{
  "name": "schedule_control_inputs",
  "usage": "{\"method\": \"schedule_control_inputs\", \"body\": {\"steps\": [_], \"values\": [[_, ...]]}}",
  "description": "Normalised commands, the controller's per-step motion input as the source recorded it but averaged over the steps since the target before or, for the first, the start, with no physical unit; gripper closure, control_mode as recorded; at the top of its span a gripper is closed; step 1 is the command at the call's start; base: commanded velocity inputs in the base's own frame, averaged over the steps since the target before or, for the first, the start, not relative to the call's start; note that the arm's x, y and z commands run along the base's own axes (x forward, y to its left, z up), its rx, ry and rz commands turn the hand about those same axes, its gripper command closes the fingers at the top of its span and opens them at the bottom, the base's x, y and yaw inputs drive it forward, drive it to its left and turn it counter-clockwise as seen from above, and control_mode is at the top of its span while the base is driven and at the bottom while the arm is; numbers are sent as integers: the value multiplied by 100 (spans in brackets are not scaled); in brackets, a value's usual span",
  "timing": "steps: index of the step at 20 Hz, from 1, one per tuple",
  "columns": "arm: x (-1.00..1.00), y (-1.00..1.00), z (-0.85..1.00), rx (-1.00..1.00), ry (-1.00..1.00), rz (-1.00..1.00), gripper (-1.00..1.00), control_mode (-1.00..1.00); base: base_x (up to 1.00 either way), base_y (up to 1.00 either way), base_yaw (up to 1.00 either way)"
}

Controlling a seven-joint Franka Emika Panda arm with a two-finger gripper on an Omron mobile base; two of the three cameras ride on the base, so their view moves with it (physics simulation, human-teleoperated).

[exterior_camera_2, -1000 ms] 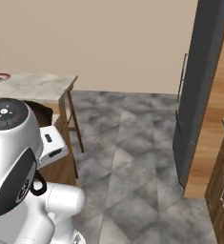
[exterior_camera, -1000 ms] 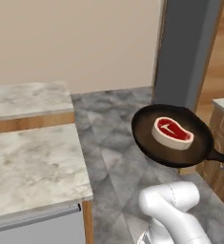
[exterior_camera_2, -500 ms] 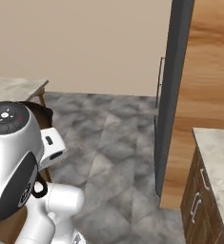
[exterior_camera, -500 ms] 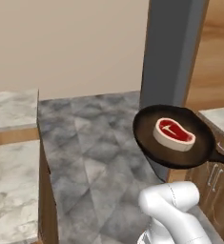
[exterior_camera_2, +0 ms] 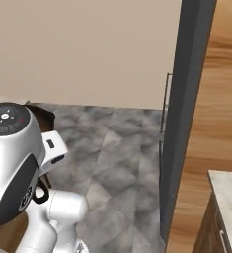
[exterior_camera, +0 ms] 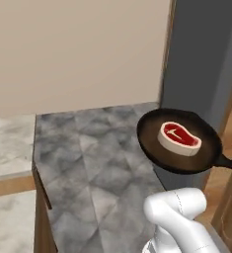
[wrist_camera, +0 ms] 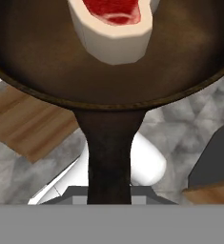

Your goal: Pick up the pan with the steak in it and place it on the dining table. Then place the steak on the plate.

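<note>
Grey marbled floor tiles [exterior_camera: 93, 163] spread below a plain beige wall, with a tall dark grey panel [exterior_camera_2: 184, 123] at 3 o'clock. A pale marbled stone worktop [exterior_camera: 6, 148] sits at 9 o'clock in the left base view. The pan [exterior_camera: 179, 141], round, dark brown and smooth, hangs in the air above the floor, its straight black handle pointing to 4 o'clock. The steak [exterior_camera: 179, 138] lies in its middle, red with a cream fat rim. From the hand view the handle [wrist_camera: 108, 157] runs straight down toward the end effector, which seems clamped on it, though the fingertips are hidden.
</note>
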Motion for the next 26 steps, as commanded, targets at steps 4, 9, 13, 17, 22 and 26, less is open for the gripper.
{"method": "schedule_control_inputs", "body": {"steps": [4, 9, 13, 17, 22, 26], "values": [[0, 0, 0, 0, 0, 0, 100, 100, 100, -8, 0], [0, 0, 0, 0, 0, 0, 100, 100, 100, -9, 0], [0, 0, 0, 0, 0, 0, 100, 100, 100, -10, 0], [0, 0, 0, 0, 0, 0, 100, 100, 100, -10, 0], [0, 0, 0, 0, 0, 0, 100, 100, 100, -9, 0], [0, 0, 0, 0, 0, 0, 100, 100, 100, -7, 1]]}}
